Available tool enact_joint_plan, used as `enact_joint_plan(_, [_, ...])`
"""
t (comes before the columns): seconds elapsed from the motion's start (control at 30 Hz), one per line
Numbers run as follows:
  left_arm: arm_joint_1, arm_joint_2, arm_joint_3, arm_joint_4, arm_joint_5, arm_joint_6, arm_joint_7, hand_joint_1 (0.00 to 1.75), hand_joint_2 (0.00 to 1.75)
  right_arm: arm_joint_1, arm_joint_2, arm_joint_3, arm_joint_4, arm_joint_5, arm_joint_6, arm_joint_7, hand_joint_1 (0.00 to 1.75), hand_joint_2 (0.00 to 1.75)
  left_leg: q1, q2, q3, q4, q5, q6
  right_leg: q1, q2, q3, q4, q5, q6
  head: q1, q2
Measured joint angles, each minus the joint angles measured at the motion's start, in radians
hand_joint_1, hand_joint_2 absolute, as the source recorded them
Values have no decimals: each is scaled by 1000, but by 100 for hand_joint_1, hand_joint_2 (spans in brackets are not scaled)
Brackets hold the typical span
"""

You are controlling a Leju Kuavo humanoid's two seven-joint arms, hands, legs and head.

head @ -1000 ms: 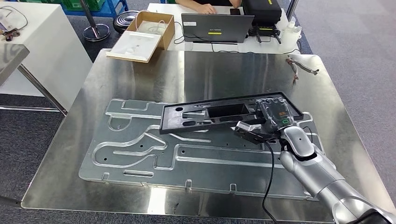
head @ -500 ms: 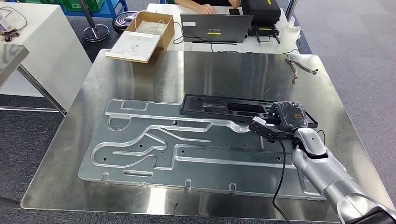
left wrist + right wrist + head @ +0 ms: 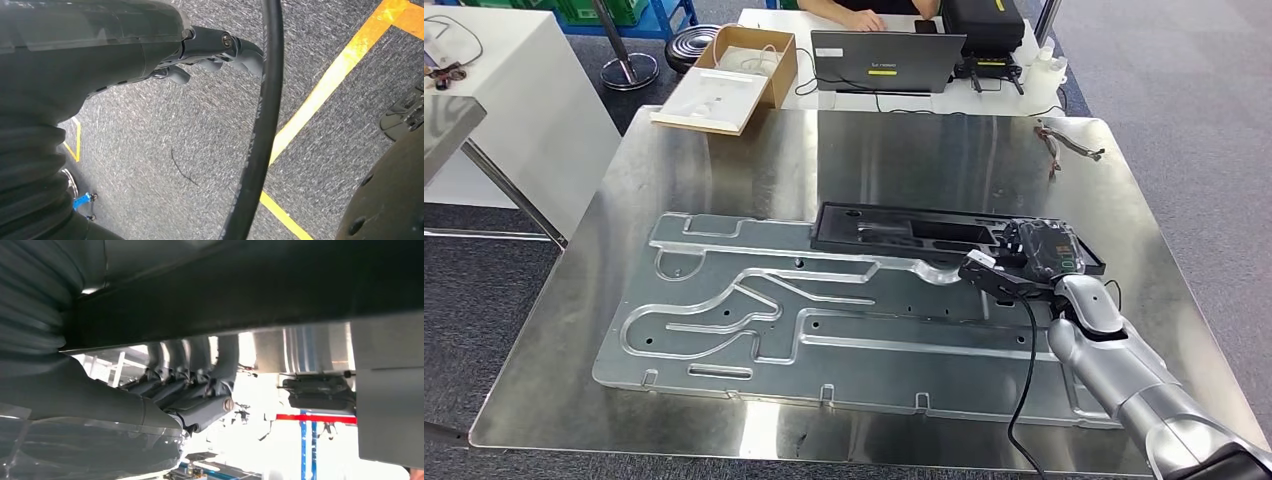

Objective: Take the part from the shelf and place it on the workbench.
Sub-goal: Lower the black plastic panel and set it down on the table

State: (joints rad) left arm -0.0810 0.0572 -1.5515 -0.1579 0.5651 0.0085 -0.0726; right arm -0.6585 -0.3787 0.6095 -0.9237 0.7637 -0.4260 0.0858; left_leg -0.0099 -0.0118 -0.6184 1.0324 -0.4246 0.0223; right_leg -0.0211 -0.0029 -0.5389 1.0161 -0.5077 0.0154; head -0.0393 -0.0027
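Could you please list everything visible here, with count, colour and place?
Black plastic part: one, black, lying on the metal plate, its right end under the right hand.
Metal plate: one, silver, grooved, on the workbench.
Workbench: one, steel, centre.
Cardboard box: one, brown, open, at the far left corner.
Laptop: one, grey, on the table beyond.
Person: one, behind the laptop.
Right hand: rests open on the part's right end.
Left hand: hangs over grey floor, holding nothing.

A black part (image 3: 914, 231) lies on the shiny silver workbench (image 3: 724, 160), with a tan cardboard box (image 3: 736, 70) at the far left corner.
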Motion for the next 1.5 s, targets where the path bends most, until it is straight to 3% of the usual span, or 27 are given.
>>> enact_joint_plan(0.1, [0,0,0,0,3,2,0,0,0,7,-6,0,-7,-5,6,6,0,0,0,0,0,0,0,0,0,0,0,0,0,0,0,0])
enact_joint_plan(0.53, [1,0,0,0,18,-5,7,0,0,40,-20,0,-89,34,-10,11,0,0,0,1,0,0,0,0,0,1,0,0,0,0,0,0])
enact_joint_plan(1.2, [1,0,0,0,24,-4,6,0,0,204,-27,0,-433,217,-44,47,0,0,-2,1,0,1,-2,1,-2,1,0,-1,0,0,0,0])
enact_joint_plan(1.5, [1,2,0,0,11,-4,6,0,0,227,-32,0,-497,227,-44,49,0,0,-8,1,0,6,-5,18,-7,1,6,-4,-1,19,0,0])
